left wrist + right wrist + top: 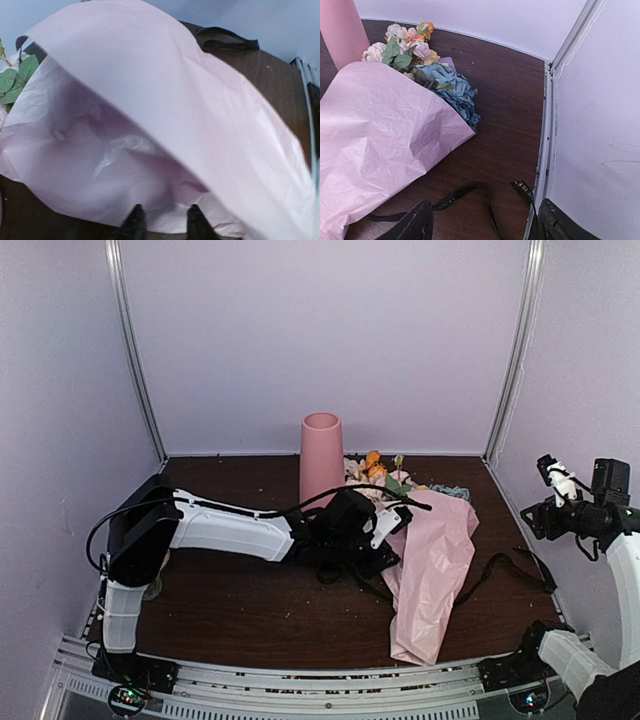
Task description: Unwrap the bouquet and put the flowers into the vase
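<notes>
The left gripper [166, 224] has its two black fingers narrowly apart at the edge of one crinkled pink tissue sheet [150, 125]; I cannot tell whether they pinch it. The right gripper [486, 216] is spread wide and empty over one loose black ribbon [521, 186]. The mixed flowers [410, 47] lie half-wrapped on the dark wood table [510, 100], just beside the single smooth pink vase [321, 455].
</notes>
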{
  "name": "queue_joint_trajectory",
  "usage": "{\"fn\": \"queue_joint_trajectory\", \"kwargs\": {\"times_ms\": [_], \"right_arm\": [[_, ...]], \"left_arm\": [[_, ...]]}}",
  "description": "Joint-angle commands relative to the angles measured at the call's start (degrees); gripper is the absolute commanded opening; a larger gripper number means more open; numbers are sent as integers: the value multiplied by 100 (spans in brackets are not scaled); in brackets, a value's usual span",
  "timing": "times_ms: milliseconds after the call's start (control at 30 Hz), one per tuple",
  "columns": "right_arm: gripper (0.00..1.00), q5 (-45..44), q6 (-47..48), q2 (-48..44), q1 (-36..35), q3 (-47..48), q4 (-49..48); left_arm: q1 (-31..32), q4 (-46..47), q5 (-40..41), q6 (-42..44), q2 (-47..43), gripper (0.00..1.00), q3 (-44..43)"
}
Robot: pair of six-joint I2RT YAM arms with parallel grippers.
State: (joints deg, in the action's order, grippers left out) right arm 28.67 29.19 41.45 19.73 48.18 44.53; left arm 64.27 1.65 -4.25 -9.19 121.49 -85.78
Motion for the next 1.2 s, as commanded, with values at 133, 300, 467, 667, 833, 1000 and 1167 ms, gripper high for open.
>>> {"fn": "queue_joint_trajectory", "kwargs": {"times_ms": [133, 300, 467, 667, 833, 1000, 1167], "right_arm": [[71, 714, -153, -470, -39, 119, 118], [71, 698, -58, -525, -39, 363, 392], [71, 781, 96, -579, -39, 474, 664], [71, 1252, 424, -597, -39, 455, 1089], [72, 1645, 1458, -573, -39, 566, 2206], [68, 1355, 2347, -453, -39, 387, 2584], [68, 1075, 2961, -169, -345, 409, 2640]], "left_arm": [[580, -541, -829, 726, 897, 0, -2096], [782, -1310, -1229, 851, 2215, 0, -4331], [963, -1046, -1298, 718, 2962, 0, -5333], [1007, -1433, -1200, 930, 2859, 6, -5505], [1000, -954, -491, 1168, 1170, 37, -3708], [921, -278, -133, 1386, -286, 57, -2001], [894, -631, 562, 1318, -844, 59, -947]]}}
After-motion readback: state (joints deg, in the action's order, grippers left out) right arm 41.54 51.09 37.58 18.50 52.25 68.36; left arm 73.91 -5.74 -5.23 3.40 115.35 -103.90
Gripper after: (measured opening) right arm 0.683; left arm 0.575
